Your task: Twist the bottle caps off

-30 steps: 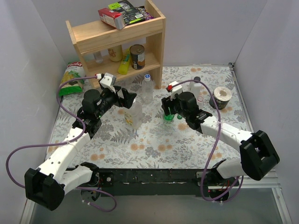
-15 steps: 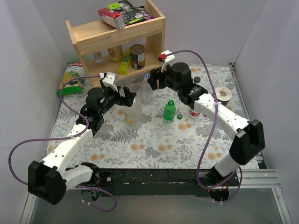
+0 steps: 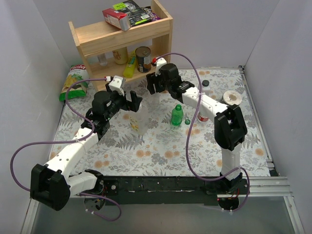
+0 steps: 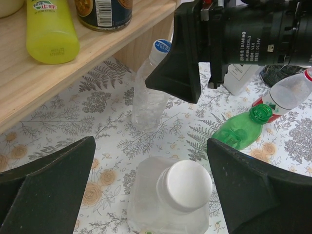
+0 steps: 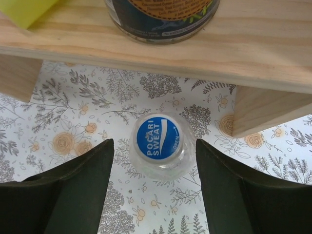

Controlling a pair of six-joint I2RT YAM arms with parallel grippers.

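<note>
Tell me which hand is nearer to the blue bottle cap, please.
Right. The right hand is directly above the blue cap, one finger on each side. The left hand is farther, above the white cap of the large bottle.

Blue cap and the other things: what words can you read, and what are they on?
"POCARI SWEAT": on the blue cap.
"DAMIAO": on the black motor of the right arm.
Yellow bottle label: too blurred to read.
Boxes on top of the shelf: print too small to read.
</note>
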